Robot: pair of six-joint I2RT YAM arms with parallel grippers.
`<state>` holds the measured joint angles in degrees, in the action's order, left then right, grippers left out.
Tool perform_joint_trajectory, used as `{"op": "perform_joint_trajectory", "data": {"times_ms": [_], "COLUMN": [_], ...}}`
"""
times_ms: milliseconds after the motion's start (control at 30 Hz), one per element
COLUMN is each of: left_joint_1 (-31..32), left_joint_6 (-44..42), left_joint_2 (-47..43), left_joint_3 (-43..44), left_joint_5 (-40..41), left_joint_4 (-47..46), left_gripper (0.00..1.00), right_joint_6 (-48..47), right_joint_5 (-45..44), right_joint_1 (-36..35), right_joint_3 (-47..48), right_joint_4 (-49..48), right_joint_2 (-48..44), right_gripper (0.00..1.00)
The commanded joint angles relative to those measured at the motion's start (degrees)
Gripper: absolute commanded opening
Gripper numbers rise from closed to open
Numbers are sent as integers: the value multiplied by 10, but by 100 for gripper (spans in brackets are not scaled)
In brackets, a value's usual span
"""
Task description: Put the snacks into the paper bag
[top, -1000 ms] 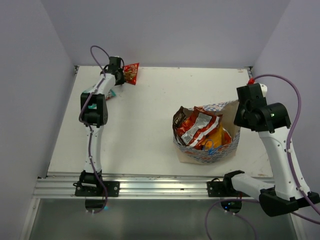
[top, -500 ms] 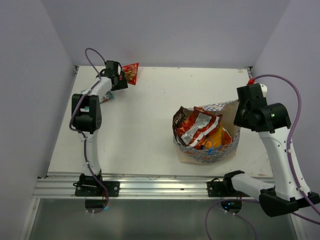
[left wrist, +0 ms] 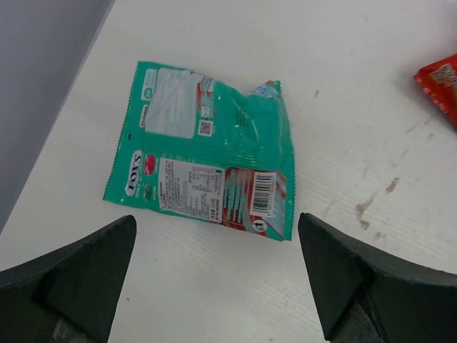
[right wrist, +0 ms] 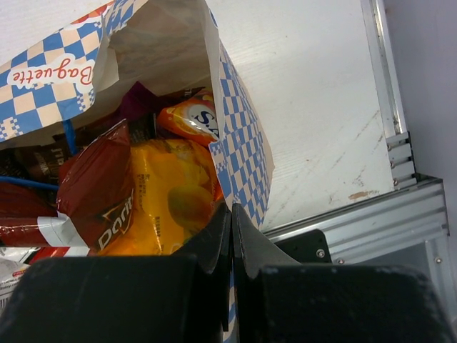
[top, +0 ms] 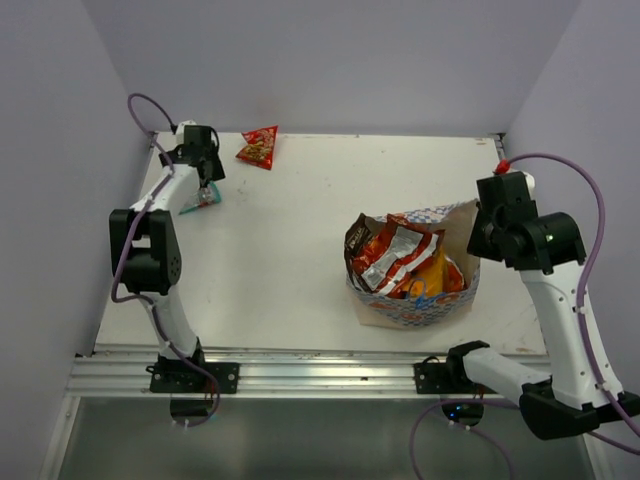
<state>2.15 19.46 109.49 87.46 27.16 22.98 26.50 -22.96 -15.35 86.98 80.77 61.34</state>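
overhead and wrist views of two robot arms packing snacks [top: 400,260] into a white paper bag [top: 412,312] with a blue-and-red check print, which stands open on a white table [top: 290,250]. the bag already holds a pile of red, silver, orange and yellow packets. two packets are not yet in it. a teal packet [left wrist: 207,153] lies flat well apart from the bag, out to its far left, and a small red packet [top: 260,147] lies a little nearer the bag and further back. the left gripper [left wrist: 216,239] hovers over the teal packet with its jaws spread wide, touching nothing. the right gripper [right wrist: 230,223] is pressed closed on the bag's right rim, apparently holding the mouth open. the step in hand looks like picking up the teal packet. next, the left arm would need to descend, close on the crinkly foil and carry it across to the bag.
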Motion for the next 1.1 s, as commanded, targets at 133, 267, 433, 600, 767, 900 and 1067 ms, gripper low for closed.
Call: {"op": "perform_joint_trajectory", "data": {"times_ms": [133,267,433,600,767,900,1067], "left_joint_1": [-62,-74,-75,-75,-72,-71,-68], "left_joint_6": [-9,-30,-42,-40,-38,-29,-22], "left_joint_2": [68,104,108,106,56,21,-52], "left_joint_3": [-16,-2,-28,-75,-134,-135,-128], "left_joint_5": [-1,-25,-42,-63,-63,-70,-61], "left_joint_4": [-13,-16,-32,-43,-72,-72,-90], "left_gripper": [100,92,59,0,0,0,1], "right_joint_6": [-15,-15,-15,-12,-8,-5,-2], "right_joint_5": [4,5,10,13,18,22,21], "right_joint_1": [1,0,1,1,0,1,1], "right_joint_3": [19,23,26,28,26,23,19], "right_joint_4": [91,92,92,92,91,87,86], "right_joint_2": [-26,-25,-27,-29,-32,-31,-34], "right_gripper": [0,0,0,0,0,0,0]}}
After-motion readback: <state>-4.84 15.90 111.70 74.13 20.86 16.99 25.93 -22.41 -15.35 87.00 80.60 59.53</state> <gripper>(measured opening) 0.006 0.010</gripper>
